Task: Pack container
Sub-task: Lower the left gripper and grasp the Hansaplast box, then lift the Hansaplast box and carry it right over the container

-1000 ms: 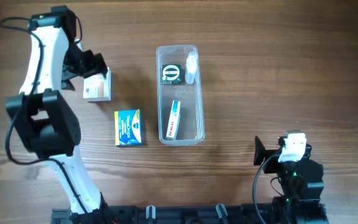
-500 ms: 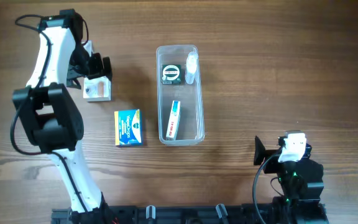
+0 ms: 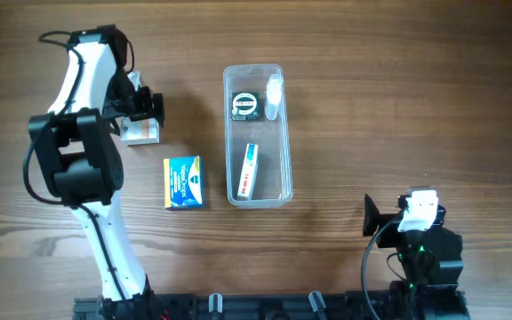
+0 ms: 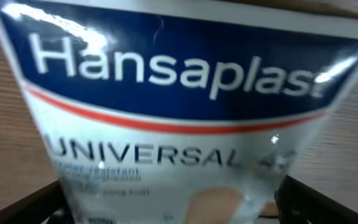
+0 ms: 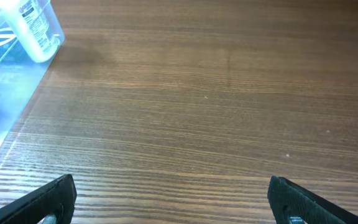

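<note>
Waiting at five o'clock, nearest the base, the right gripper [image 3: 370, 217] hangs over bare wood with its jaws spread wide, holding nothing. Further out, at eight o'clock from the container [image 3: 272, 151], lies a blue-and-yellow box [image 3: 183, 182], not yet packed. The container sits mid-table and already holds a slim red-and-white box [image 3: 250, 171], a square dark green box [image 3: 244, 106] and a small white bottle [image 3: 274, 96]. At ten o'clock the left gripper [image 3: 149, 108] stands open astride the Hansaplast plaster box [image 4: 166, 93], unclamped. By my judgement three items are packed and two remain.
</note>
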### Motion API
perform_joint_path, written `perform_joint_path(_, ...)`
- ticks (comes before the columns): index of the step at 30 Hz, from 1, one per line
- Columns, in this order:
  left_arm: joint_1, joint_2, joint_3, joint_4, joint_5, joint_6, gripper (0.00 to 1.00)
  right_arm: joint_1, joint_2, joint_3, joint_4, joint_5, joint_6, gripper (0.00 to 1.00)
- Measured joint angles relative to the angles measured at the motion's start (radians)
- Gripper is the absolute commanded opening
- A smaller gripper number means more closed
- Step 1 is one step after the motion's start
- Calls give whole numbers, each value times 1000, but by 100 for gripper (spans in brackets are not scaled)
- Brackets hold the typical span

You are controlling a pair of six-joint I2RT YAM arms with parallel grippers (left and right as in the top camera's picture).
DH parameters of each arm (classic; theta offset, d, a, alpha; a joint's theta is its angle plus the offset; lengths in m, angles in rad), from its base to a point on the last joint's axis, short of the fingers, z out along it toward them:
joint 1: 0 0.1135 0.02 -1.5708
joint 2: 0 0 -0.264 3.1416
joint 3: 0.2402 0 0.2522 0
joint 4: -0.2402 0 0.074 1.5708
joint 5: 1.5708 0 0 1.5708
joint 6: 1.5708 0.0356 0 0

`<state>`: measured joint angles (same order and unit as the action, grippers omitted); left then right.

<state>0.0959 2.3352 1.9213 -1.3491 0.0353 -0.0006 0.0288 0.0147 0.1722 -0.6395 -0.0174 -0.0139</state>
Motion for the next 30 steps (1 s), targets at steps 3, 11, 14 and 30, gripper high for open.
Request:
perform_joint_path(3, 0, 4, 0, 0, -11, 27, 100, 0, 0, 0, 0, 0, 0, 100)
perform_joint_path(11, 0, 4, 0, 26, -39, 52, 95, 0, 0, 0, 0, 0, 0, 100)
perform_joint_path(14, 0, 5, 0, 30, -42, 53, 93, 0, 0, 0, 0, 0, 0, 100)
perform_joint_path(30, -23, 30, 0, 47, -38, 54, 67, 0, 0, 0, 0, 0, 0, 100)
